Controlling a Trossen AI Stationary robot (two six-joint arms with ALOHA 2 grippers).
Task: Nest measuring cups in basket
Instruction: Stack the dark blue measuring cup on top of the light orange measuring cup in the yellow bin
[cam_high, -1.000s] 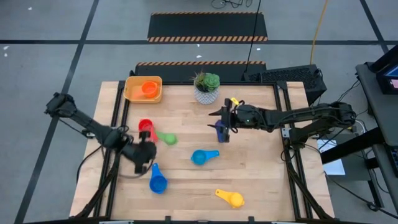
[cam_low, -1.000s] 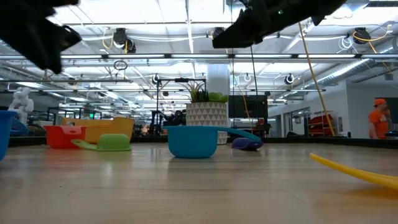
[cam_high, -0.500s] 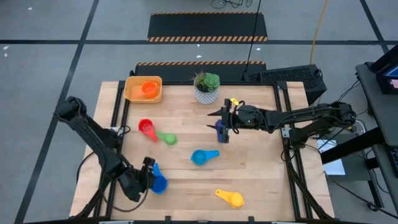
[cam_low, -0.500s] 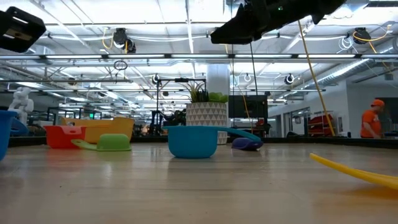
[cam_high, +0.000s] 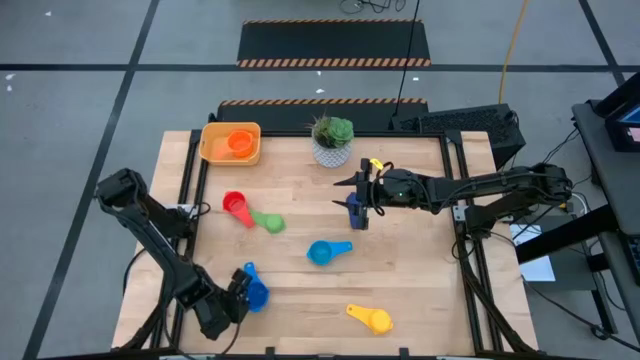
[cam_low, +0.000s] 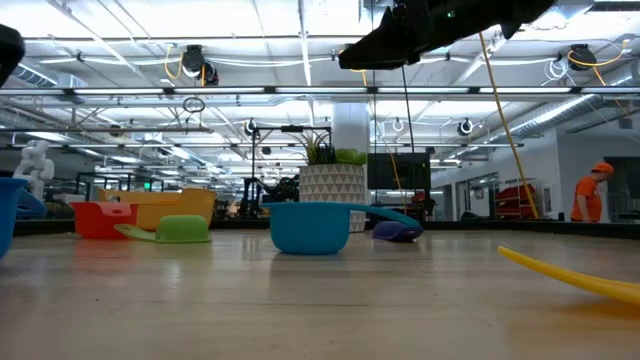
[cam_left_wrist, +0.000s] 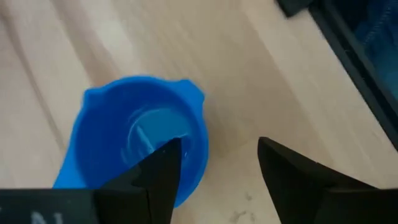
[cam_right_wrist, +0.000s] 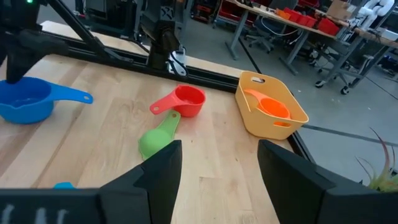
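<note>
Glossy plastic blue cup (cam_left_wrist: 140, 146), matt pale wood table (cam_high: 420, 290)

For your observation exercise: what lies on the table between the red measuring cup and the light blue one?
In the high view, the green cup lies between the red cup and the light blue cup, close beside the red one; past it, bare wood.

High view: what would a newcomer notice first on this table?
Bright plastic measuring cups lie scattered over the wooden table, while one orange cup already sits in the yellow-orange plastic basket at the far left corner. The left claw, open, hovers at the blue cup near the front left.
</note>
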